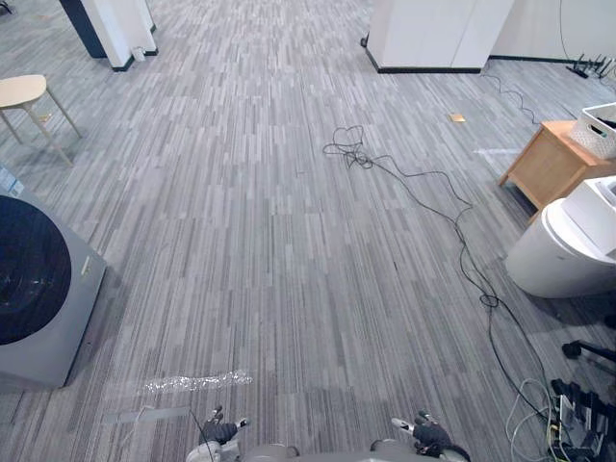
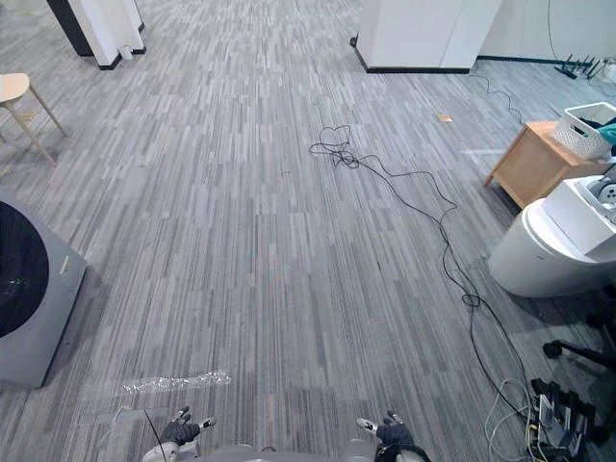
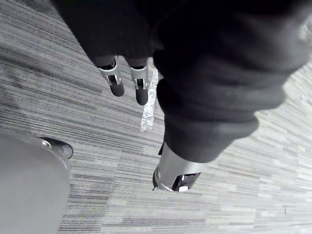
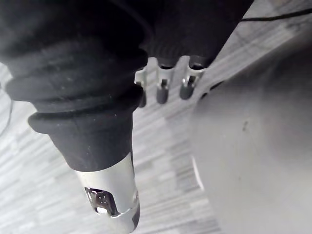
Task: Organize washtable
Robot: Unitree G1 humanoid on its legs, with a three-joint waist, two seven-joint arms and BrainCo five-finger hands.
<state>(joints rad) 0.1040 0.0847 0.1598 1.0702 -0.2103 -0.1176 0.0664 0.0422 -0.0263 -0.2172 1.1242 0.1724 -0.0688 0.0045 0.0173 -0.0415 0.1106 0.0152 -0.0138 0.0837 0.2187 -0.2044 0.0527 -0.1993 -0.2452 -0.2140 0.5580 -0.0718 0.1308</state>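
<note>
My left hand (image 1: 221, 430) hangs low at the bottom edge of the head views, over grey striped carpet. In its wrist view its fingers (image 3: 140, 87) point down at a slant and hold nothing. My right hand (image 1: 426, 435) hangs the same way at the bottom right, with its fingers (image 4: 162, 90) straight and empty. A small wooden table (image 1: 549, 164) stands far to the right with a white basket (image 1: 599, 130) on it. In front of that table sits a white rounded unit (image 1: 568, 245).
A grey front-loading washing machine (image 1: 34, 289) stands at the left edge. A pale stool (image 1: 24, 93) is at the far left, a white pillar (image 1: 438, 34) at the back. A black cable (image 1: 423, 178) snakes across the carpet toward the right. A shiny strip (image 1: 197, 381) lies near my feet.
</note>
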